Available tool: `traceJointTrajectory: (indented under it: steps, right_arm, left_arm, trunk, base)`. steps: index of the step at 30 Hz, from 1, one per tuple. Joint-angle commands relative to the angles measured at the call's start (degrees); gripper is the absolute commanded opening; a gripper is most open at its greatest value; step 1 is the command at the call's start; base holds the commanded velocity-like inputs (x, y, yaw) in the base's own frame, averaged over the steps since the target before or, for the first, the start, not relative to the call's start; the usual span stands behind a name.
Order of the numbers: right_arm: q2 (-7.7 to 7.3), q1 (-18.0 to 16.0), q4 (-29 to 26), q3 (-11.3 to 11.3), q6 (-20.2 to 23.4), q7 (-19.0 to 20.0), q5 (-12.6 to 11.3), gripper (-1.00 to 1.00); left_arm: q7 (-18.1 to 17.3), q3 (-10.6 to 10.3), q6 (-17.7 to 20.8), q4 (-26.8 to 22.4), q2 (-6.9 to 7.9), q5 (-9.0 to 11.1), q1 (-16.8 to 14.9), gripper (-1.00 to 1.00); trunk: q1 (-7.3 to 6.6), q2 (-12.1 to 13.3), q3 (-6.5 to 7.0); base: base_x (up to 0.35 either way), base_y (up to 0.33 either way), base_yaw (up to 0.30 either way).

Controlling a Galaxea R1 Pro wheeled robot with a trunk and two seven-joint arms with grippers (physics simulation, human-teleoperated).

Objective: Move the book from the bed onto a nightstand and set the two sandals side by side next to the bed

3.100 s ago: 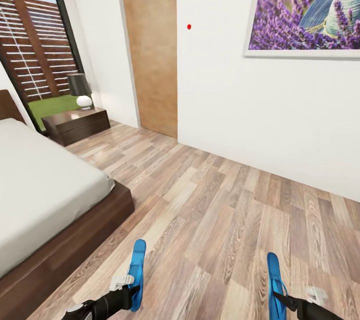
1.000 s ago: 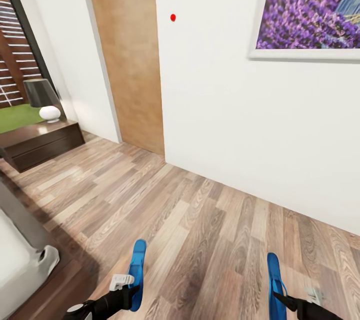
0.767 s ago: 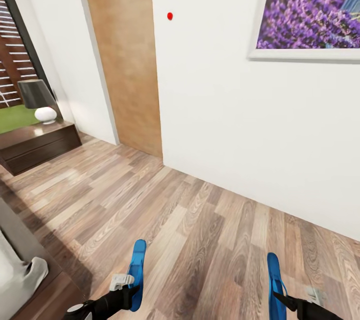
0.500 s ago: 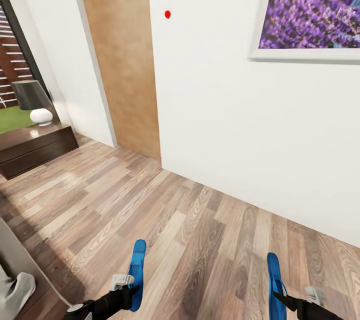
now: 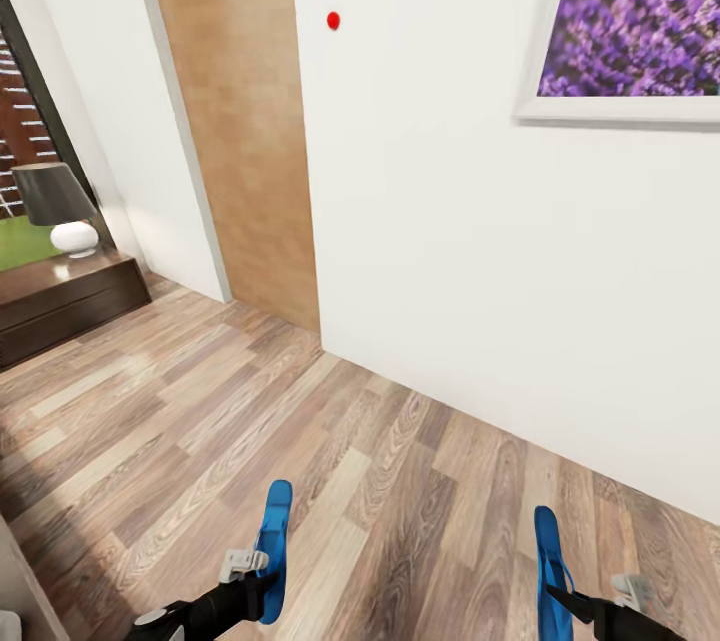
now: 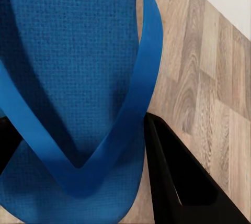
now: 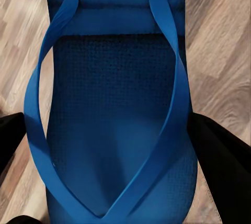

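Observation:
Each of my grippers carries a bright blue sandal above the wood-plank floor. My left gripper is shut on one sandal, seen close in the left wrist view as a sandal with a black finger against its edge. My right gripper is shut on the other sandal, whose strap and sole show as a sandal between the black fingers. A dark nightstand stands at the far left. A sliver of the bed shows at the lower left corner. The book is out of view.
A white wall runs close ahead and to the right, with a framed lavender picture on it. A tan wooden door panel stands at the wall's left. A dark-shaded lamp sits on the nightstand, before a dark-framed window.
The view has swung to the right and nearer the wall: the bed has slid almost out at the lower left, the nightstand toward the left edge. Both grippers still hold their sandals the same way.

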Motion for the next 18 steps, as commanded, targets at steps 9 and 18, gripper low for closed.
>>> traceJointTrajectory:
  steps: [9,18]
  right_arm:
    - [0.21,-0.02,0.03,0.03,0.08,0.18,-0.35,-1.0]
    - [0.31,-0.03,0.04,0.03,0.08,0.18,-0.34,-1.0]
  left_arm:
    - [-0.28,0.21,-0.2,0.04,-0.01,-0.08,-0.05,-1.0]
    - [-0.3,0.28,-0.2,0.03,-0.01,-0.08,-0.05,-1.0]
  trunk:
    - [0.02,-0.02,-0.05]
    - [0.02,-0.02,-0.05]
  base:
    - [0.312,-0.066,0.034]
    - [0.312,-0.067,0.102]
